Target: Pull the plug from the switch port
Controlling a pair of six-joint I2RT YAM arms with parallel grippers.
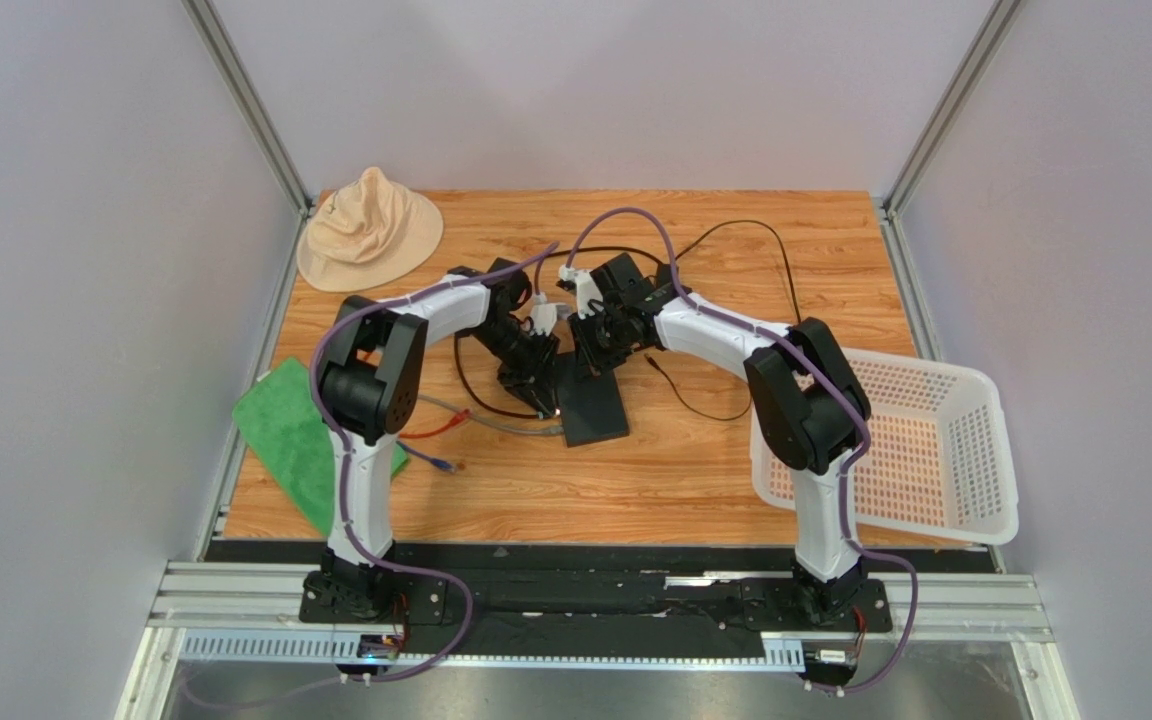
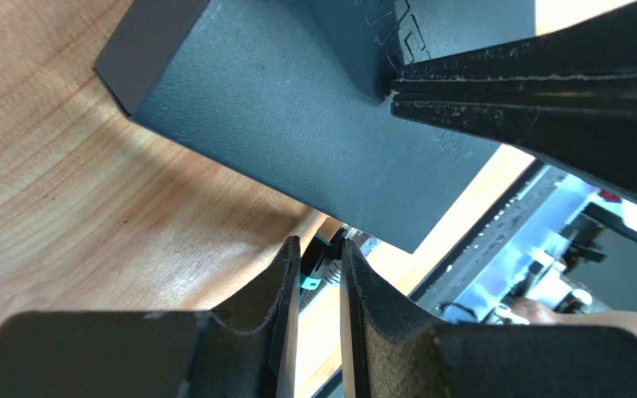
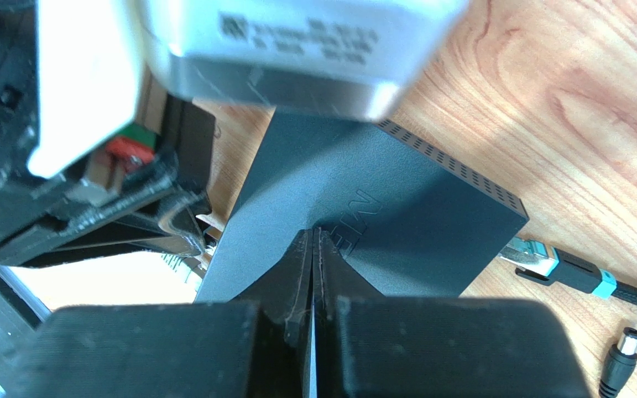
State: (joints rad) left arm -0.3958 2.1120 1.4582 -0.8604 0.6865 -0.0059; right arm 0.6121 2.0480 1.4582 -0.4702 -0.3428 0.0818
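Note:
The switch (image 1: pixel 593 405) is a flat matte-black box on the wooden table, also in the left wrist view (image 2: pixel 297 108) and the right wrist view (image 3: pixel 380 199). My left gripper (image 1: pixel 540 387) is at the switch's left edge. Its jaws are closed to a narrow gap (image 2: pixel 322 264) on the plug (image 2: pixel 323 261), which has a black boot and a teal tag and sits right at the switch's edge. My right gripper (image 1: pixel 594 357) is shut and empty, its tips (image 3: pixel 312 239) pressed down on the switch's top. They show in the left wrist view (image 2: pixel 397 87).
A second cable plug with a teal band (image 3: pixel 546 259) and a barrel connector (image 3: pixel 621 352) lie on the wood beside the switch. A tan hat (image 1: pixel 370 228) is back left, a green cloth (image 1: pixel 297 428) left, a white basket (image 1: pixel 913 443) right. Loose cables (image 1: pixel 447 428) lie around.

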